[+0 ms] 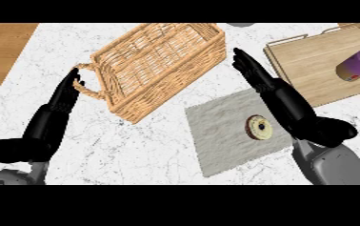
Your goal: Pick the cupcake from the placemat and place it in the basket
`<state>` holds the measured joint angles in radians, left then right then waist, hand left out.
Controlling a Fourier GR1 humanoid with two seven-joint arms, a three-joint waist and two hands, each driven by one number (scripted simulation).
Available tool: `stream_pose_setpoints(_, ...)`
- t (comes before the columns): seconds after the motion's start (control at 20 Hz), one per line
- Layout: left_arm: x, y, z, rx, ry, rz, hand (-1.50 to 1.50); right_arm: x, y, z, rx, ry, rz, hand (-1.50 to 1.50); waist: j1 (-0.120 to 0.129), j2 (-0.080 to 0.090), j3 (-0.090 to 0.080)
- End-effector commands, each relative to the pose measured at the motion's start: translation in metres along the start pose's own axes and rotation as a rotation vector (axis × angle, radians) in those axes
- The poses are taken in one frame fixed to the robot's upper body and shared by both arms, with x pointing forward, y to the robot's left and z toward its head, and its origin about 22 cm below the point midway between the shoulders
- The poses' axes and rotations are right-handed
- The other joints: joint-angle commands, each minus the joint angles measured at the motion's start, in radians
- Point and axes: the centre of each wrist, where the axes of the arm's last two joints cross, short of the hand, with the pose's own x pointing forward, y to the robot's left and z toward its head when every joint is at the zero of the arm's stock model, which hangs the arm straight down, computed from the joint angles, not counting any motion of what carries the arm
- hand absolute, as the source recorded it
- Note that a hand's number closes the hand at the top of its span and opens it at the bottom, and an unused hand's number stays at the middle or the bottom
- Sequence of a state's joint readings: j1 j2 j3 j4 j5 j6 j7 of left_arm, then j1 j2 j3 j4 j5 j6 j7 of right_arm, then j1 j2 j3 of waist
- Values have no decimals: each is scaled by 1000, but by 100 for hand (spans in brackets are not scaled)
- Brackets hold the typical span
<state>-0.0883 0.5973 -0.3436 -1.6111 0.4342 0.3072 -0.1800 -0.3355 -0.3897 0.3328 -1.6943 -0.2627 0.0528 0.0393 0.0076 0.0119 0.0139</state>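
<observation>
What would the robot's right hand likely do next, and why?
Probably it should lower toward the cupcake, which sits untouched on the grey placemat. The right hand is open just beside it, holding nothing, and the basket waits to the left.

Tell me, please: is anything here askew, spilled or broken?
Nothing looks spilled or broken. The basket lies at a slant to the counter's edges, and so does the placemat. The cupcake sits on the placemat, beside the right hand. A purple thing on the board is cut off by the edge.
</observation>
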Motion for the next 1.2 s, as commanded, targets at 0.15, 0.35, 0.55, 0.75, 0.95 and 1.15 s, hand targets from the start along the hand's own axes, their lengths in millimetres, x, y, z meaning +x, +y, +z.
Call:
stream_pose_setpoints(0.15, -8, 35, 2, 200, 105, -79, 0, -30, -77, 64, -538, 229, 171, 150, -68, -13, -12)
stream_pose_setpoints(0.35, -15, 35, -1, 256, 205, -41, 0, -39, -58, 67, -764, -50, 176, 150, -57, -9, -10)
stream_pose_setpoints(0.55, -4, 35, -12, 226, 192, -39, 0, -74, -37, 62, -1009, 139, 391, -150, -27, -2, -16)
stream_pose_setpoints(0.75, 4, 31, -21, 217, 201, -40, 0, -80, -52, 69, -1224, 271, 550, -150, -36, -5, -19)
stream_pose_setpoints(0.95, -10, 36, -8, 249, 232, -58, 0, -61, -68, 82, -1219, 469, 626, -150, -40, -18, -26)
stream_pose_setpoints(1.15, -7, 31, -14, 243, 211, -80, 0, -63, -66, 97, -914, 821, 674, -150, -45, -16, -29)
